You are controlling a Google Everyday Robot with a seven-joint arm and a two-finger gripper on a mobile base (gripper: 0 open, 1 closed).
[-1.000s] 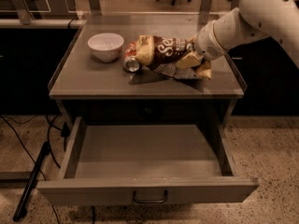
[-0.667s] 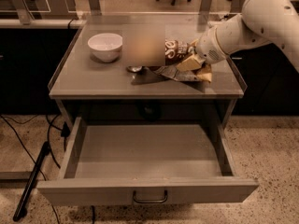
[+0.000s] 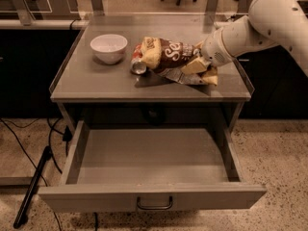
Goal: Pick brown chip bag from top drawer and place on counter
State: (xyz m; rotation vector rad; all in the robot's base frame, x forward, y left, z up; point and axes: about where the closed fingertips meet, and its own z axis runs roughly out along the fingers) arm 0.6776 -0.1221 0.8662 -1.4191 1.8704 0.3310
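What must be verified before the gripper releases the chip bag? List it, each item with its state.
1. The brown chip bag is out of the top drawer: ok, the drawer stands open with nothing in it.
2. Bag over the counter, inside its rim: ok.
3. Bag lying flat on the counter: cannot tell; it looks tilted, with its left end raised.
4. Bag apart from the soda can: not ok, its left end lies against the tipped can.
5. Bag apart from the white bowl: ok, a gap shows.
6. The gripper is at the bag's right end: ok; whether it grips the bag: cannot tell.
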